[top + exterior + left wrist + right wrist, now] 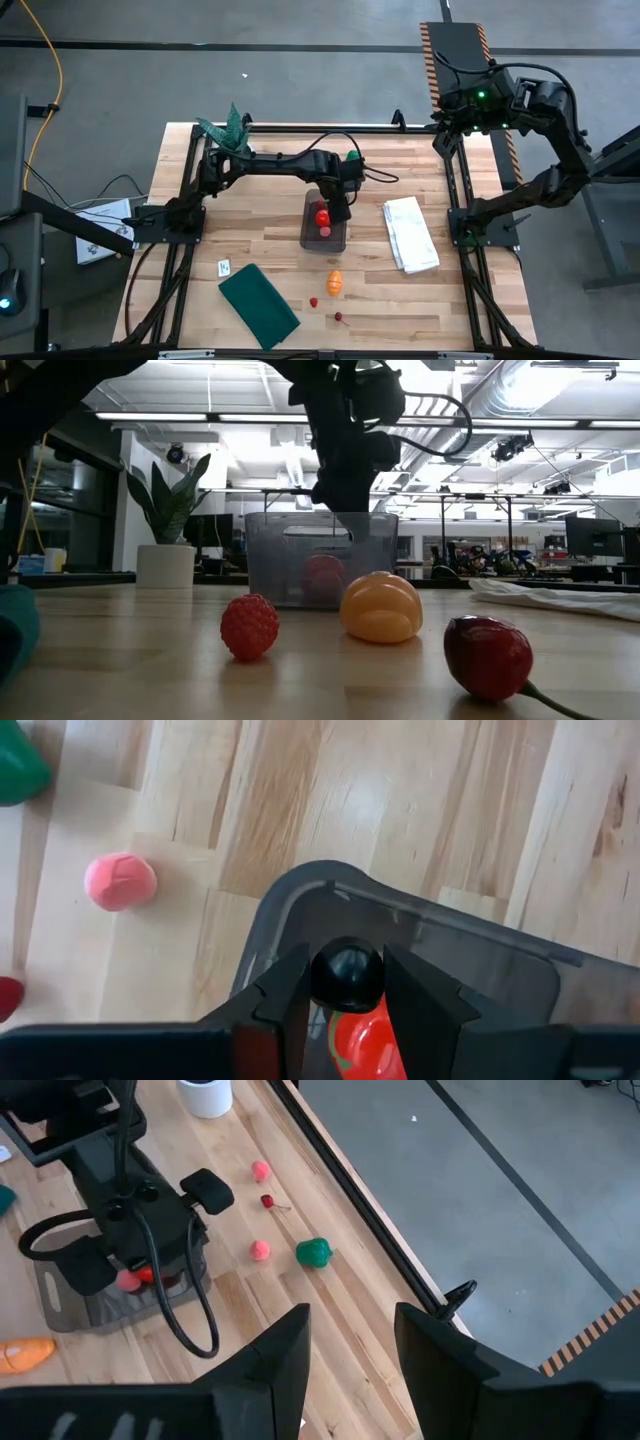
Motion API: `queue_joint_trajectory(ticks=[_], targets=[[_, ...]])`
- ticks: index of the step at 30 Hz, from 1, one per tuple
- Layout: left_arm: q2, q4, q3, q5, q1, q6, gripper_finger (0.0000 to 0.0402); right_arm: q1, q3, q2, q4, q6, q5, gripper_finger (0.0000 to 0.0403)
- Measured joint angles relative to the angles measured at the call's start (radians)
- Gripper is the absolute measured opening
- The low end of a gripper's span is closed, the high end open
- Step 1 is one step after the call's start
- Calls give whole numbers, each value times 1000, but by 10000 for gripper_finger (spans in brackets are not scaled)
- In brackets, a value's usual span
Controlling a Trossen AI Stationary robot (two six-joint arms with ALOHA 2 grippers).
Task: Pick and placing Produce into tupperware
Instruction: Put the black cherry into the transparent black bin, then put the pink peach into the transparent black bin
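My left gripper [345,956] hangs over the tupperware [324,222], a clear grey-tinted box, and is shut on a dark berry [348,978]. A red ball [366,1040] and a pinkish piece lie inside the box. On the table nearer me are an orange piece [335,282], a small red berry [313,301] and a dark red cherry [338,317]. Beyond the box lie a green round one [352,157] and pink pieces [259,1250]. My right gripper [350,1342] is open, held back at the table's far right corner. My left gripper pinches the dark berry's two sides [322,975] between its two fingers [292,988], coming from above and pointing down. The berry is lifted clear, above the open tupperware and the red ball in it.
A potted spiky plant [230,130] stands at the far left. A folded white cloth [410,233] lies right of the tupperware and a dark green cloth [258,305] near the front left. A small white card [224,267] lies beside it. Black frame rails run along both table sides.
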Motion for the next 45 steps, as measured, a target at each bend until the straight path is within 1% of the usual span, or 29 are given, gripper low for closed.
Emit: queue_joint_trajectory(ticks=[6, 8, 13, 17, 20, 26, 30, 37, 45], targets=[[0, 9, 0, 10, 0, 2, 115, 0, 0, 0, 0, 0, 0, 140], [0, 11, 0, 10, 0, 3, 130, 0, 0, 0, 0, -1, 0, 140], [0, 12, 0, 11, 0, 3, 183, 0, 0, 0, 0, -1, 0, 140], [0, 12, 0, 8, 0, 5, 204, 0, 0, 0, 0, -1, 0, 140], [0, 5, 0, 9, 0, 5, 201, 0, 0, 0, 0, -1, 0, 140], [-8, -32, 4, 10, 0, 5, 169, 0, 0, 0, 0, -1, 1, 140], [-14, -71, 38, 9, 12, 5, 154, 0, 0, 0, 0, -1, 12, 140], [-15, -162, 144, 0, 59, 12, 152, 0, 0, 0, 0, -2, 14, 140], [-15, -288, 253, -37, 136, 4, 152, 0, 0, 0, 0, -2, 15, 140]])
